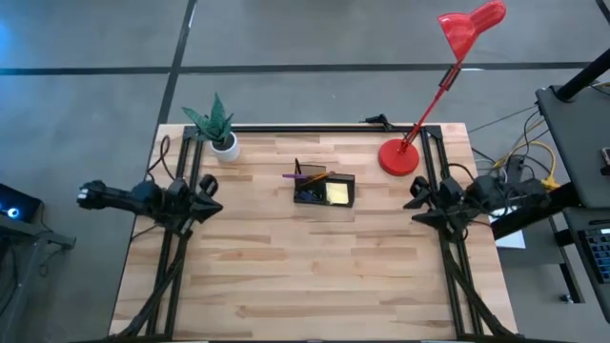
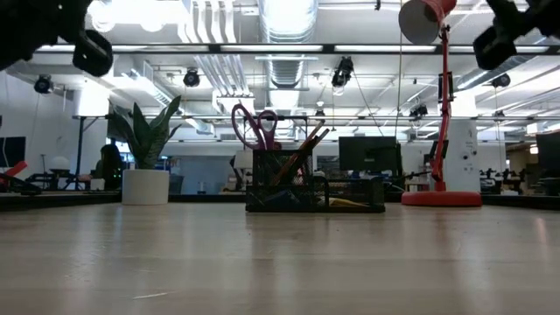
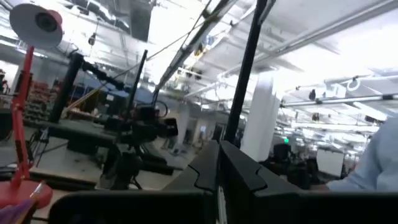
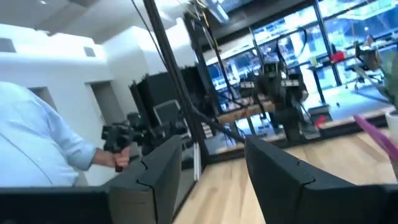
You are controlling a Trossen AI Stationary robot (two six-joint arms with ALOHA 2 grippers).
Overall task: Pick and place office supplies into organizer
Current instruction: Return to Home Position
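Closest thing to any lens here is the right gripper (image 4: 212, 149), its two dark fingers partly open with nothing between them. The left gripper (image 3: 219, 163) is the opposite: fingers pressed together, also holding nothing. From above, both arms sit out at their own side edges of the light wooden table (image 1: 286, 276), well apart from the middle, and from table height they hang high up.

The small black compartment organizer (image 1: 324, 190) stands mid-table toward the back, between the potted green plant (image 1: 217, 129) and the red desk lamp (image 1: 398, 157). The square yellow sticky-note pad (image 1: 337, 193) lies in its low part, and the purple-handled scissors (image 2: 254, 124) and orange pencils (image 2: 308, 142) stick up out of the taller part. I can't spot any loose supplies on the wood, so the sorting looks done to me.

For homing, I'd keep both arms high and pull straight back along their own sides, slow and easy, nowhere near the scissor handles or the lamp stem.
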